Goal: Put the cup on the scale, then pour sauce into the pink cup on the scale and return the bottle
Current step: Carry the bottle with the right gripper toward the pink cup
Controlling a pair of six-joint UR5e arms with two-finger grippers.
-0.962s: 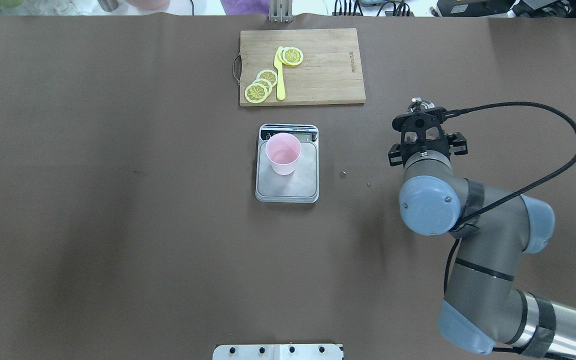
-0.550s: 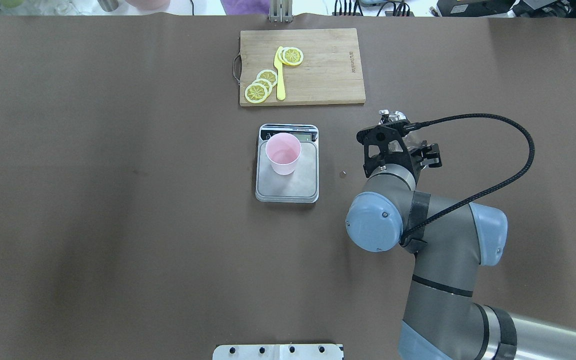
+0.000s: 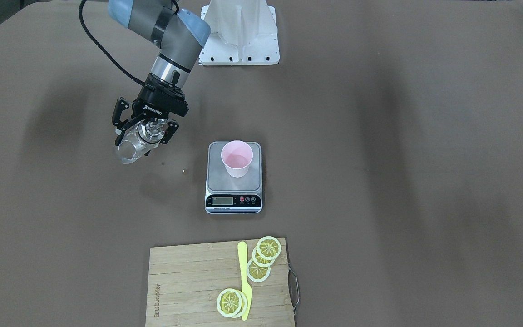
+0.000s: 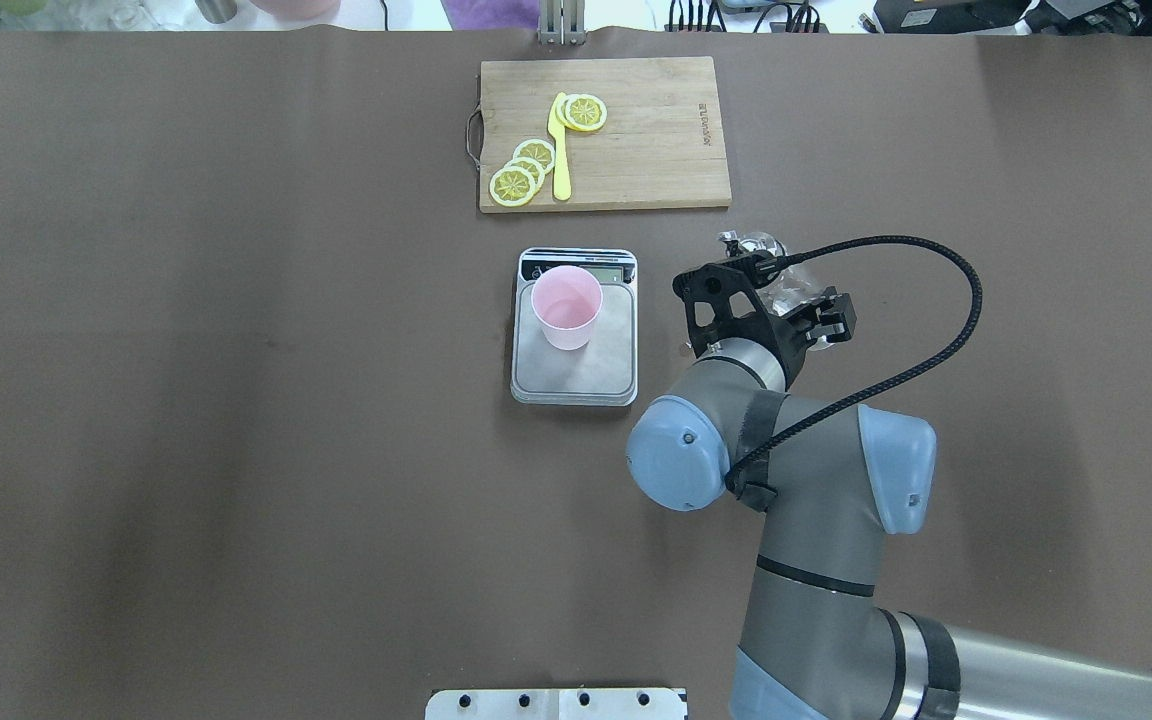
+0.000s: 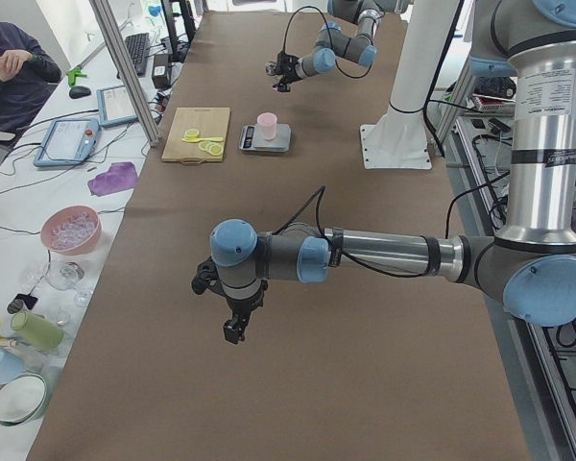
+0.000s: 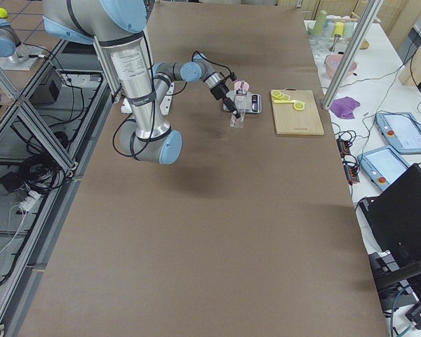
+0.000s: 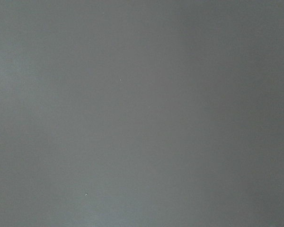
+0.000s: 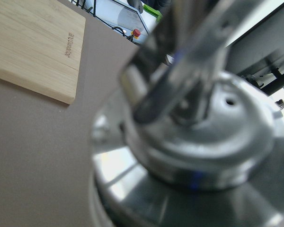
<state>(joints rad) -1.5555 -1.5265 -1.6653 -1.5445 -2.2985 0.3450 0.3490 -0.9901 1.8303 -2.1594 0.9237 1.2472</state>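
Observation:
The pink cup (image 4: pixel 566 305) stands upright on the scale (image 4: pixel 616 370), which sits mid-table; both also show in the front view, cup (image 3: pixel 237 158) and scale (image 3: pixel 234 202). My right gripper (image 3: pixel 145 129) is shut on the clear glass bottle (image 3: pixel 130 149) near its neck. It holds the bottle tilted above the table, to the right of the scale in the overhead view (image 4: pixel 748 245). The metal cap (image 8: pixel 189 156) fills the right wrist view. My left gripper (image 5: pixel 232 331) hangs over bare table far from the scale; I cannot tell whether it is open or shut.
A wooden cutting board (image 4: pixel 656 130) with lemon slices (image 4: pixel 516 183) and a yellow knife (image 4: pixel 561 160) lies beyond the scale. Small crumbs (image 3: pixel 184 171) lie on the brown table between bottle and scale. The left wrist view shows only table.
My right arm has carried the bottle leftward, from the right of the table to close beside the scale. The cup and scale have not moved.

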